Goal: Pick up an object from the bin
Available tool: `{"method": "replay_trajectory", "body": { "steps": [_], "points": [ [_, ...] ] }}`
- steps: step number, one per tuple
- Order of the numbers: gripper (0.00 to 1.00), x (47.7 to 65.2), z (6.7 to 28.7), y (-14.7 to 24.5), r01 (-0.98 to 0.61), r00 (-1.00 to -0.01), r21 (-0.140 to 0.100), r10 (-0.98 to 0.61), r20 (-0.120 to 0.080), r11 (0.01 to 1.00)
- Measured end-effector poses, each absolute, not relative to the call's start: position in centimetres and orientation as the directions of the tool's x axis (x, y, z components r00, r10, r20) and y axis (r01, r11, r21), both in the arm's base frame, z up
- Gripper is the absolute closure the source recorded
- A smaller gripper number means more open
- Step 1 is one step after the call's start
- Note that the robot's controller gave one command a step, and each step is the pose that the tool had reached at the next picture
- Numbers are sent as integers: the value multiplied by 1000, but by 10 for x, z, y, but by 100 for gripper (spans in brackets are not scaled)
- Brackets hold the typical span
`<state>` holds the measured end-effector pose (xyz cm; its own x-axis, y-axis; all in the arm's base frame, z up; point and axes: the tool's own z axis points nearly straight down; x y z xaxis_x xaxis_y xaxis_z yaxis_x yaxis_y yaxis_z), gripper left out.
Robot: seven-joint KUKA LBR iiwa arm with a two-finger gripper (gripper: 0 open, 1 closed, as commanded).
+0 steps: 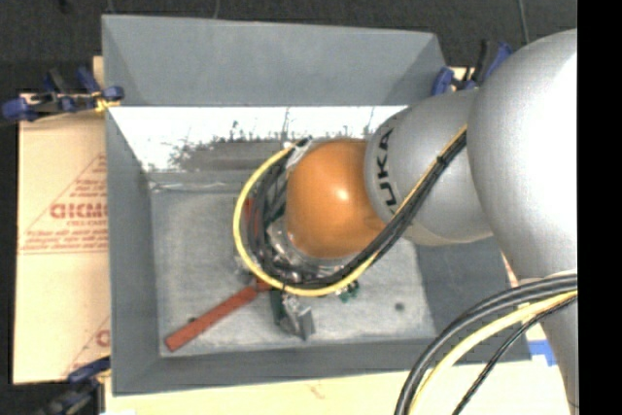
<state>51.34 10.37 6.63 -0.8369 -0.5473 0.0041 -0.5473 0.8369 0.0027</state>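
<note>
So, camera view: the thing closest to you is the big silver arm (525,151), which comes in from the right and covers most of that side of the bin (126,238). Its orange cover (326,194) sits over the middle of the bin floor, with a yellow and black cable loop (241,214) curling round the left of it.

The jaws poke out just under that cover, low down near the front wall of the bin. You only get a dark, greyish stub of them, so you honestly can't tell if they're apart or together, or if anything is clamped in there.

The nearest pickable thing is a long, flat reddish-brown stick (209,318). One end is tucked right beside the jaws on their left, under the edge of the wrist, and the rest slants away from them toward the front-left corner, lying flat on the floor. Whether it touches them, you can't tell.

Just to the right of the jaws there's a small green bit (346,293), and further out that way a tiny dark speck (398,308).
</note>
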Motion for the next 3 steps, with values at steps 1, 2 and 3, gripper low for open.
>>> {"method": "replay_trajectory", "body": {
  "steps": [1,2,3],
  "points": [
    [100,516,73,106,-547,-837,2,-547,-2,837],
    [100,577,72,171,-575,-818,8,-575,16,818],
    [0,580,72,169,-571,-821,1,-571,-7,821]
  ]
}}
